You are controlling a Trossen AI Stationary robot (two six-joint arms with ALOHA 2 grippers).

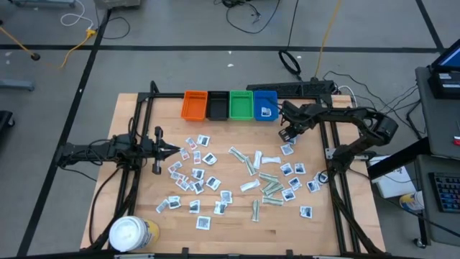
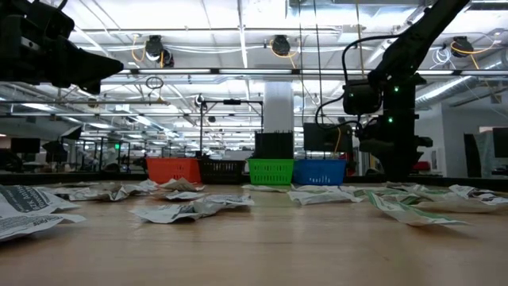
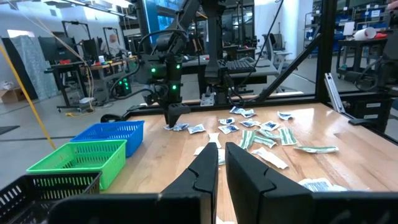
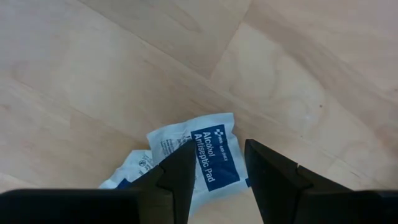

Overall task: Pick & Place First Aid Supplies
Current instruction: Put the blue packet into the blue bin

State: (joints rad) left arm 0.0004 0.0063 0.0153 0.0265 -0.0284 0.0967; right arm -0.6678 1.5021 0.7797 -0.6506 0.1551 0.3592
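I had the right gripper (image 4: 214, 177) pointing down over an alcohol pad (image 4: 208, 157) on the table (image 1: 237, 219), its fingers apart and straddling the packet, not yet closed on it. In the high view this gripper (image 1: 287, 134) sat just in front of the blue bin (image 1: 264, 105), over the pad (image 1: 287, 149) at the far edge of the scattered packets (image 1: 269, 183). The left gripper (image 3: 221, 163) waited on the table's left side, fingers nearly together and holding nothing, near another cluster of packets (image 1: 194, 173).

The main risk, as I judged it, was the second sachet (image 4: 134, 171) lying partly under the pad: closing there could lift 2 at once, or drag 1 aside. The pad looked thin and flat, so the fingertips might slide over it and close on nothing. It also sat off-centre toward 1 finger, which could push it rather than pinch it.

I could not read the lower sachet's print, and the fingers covered part of it. How far the fingertips stood above the wood was unclear. From table height the packets merged into a low crumpled line.
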